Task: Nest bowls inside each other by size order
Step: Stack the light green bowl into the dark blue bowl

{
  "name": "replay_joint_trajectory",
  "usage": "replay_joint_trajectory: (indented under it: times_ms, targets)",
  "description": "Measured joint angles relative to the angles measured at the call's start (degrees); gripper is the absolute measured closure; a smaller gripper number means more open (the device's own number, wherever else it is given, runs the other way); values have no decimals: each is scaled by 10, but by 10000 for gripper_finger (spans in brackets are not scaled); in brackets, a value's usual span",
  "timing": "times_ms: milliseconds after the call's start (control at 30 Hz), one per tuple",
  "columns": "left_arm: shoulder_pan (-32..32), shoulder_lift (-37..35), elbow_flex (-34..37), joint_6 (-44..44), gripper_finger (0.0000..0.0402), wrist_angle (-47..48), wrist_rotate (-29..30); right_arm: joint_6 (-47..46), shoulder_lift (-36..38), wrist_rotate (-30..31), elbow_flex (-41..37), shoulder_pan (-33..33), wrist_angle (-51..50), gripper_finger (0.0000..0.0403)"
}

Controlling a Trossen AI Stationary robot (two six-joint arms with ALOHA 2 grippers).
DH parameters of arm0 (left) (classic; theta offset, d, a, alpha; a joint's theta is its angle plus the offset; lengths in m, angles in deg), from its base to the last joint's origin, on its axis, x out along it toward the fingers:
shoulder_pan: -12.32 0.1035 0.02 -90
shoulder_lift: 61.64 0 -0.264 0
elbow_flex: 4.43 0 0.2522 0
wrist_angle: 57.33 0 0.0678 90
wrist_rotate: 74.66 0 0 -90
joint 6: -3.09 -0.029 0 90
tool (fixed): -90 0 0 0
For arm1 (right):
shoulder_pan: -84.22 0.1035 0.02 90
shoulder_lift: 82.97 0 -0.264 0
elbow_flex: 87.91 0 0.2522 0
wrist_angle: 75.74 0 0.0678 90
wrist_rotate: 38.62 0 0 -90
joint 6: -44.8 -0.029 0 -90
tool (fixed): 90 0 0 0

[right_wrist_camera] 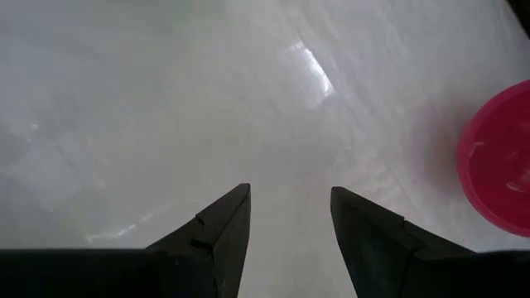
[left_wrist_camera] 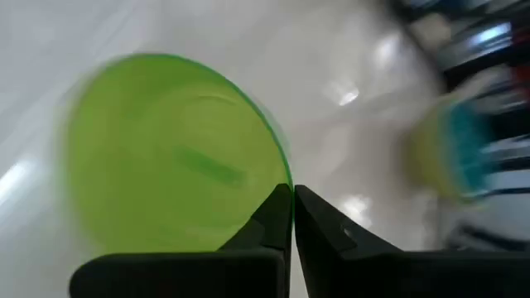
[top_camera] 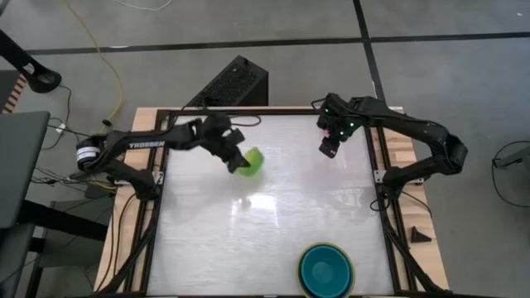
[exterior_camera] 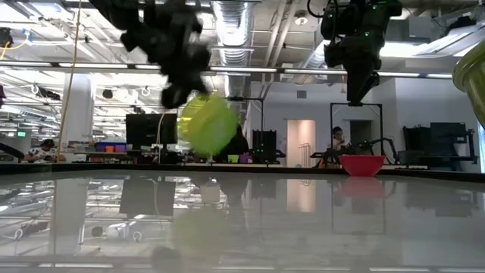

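My left gripper is shut on the small lime green bowl above the table's far-left part. In the low view the bowl hangs well above the table. My right gripper is open and empty above the far right. The magenta-pink bowl stands on its base on the table near it and also shows in the low view. The teal bowl sits in a stack with an olive-green rim at the near edge. I cannot make out the light blue bowl. My left gripper holds the lime green bowl by its rim, pinched between the two nearly closed fingers, one on each face of the wall. The bowl is lifted clear and tipped on its side, hanging below and beside the fingers.
The table has a pale glossy top with a dark frame round it. The bowl stack shows blurred in the left wrist view. The middle of the table holds nothing in the high view.
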Motion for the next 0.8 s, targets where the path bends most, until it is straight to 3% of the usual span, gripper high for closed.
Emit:
replay_joint_trajectory:
  times_ms: [167, 300, 433, 567, 800]
  targets:
    - [-116, -5, 0, 109, 401, -211, 13, -1, 18, 1, 0, -13, -5, 200]
    - [-200, 3, 0, 147, 401, -311, 65, -2, 42, 3, 0, -30, -14, 200]
    - [-270, 17, -13, 149, 401, -315, 106, 2, 69, 3, 0, -55, -45, 200]
    - [-323, 58, -48, 131, 401, -312, 110, 3, 115, 3, -21, -80, -63, 200]
    - [-366, 178, -209, 52, 401, -241, 100, -33, 239, 3, -112, -112, -85, 200]
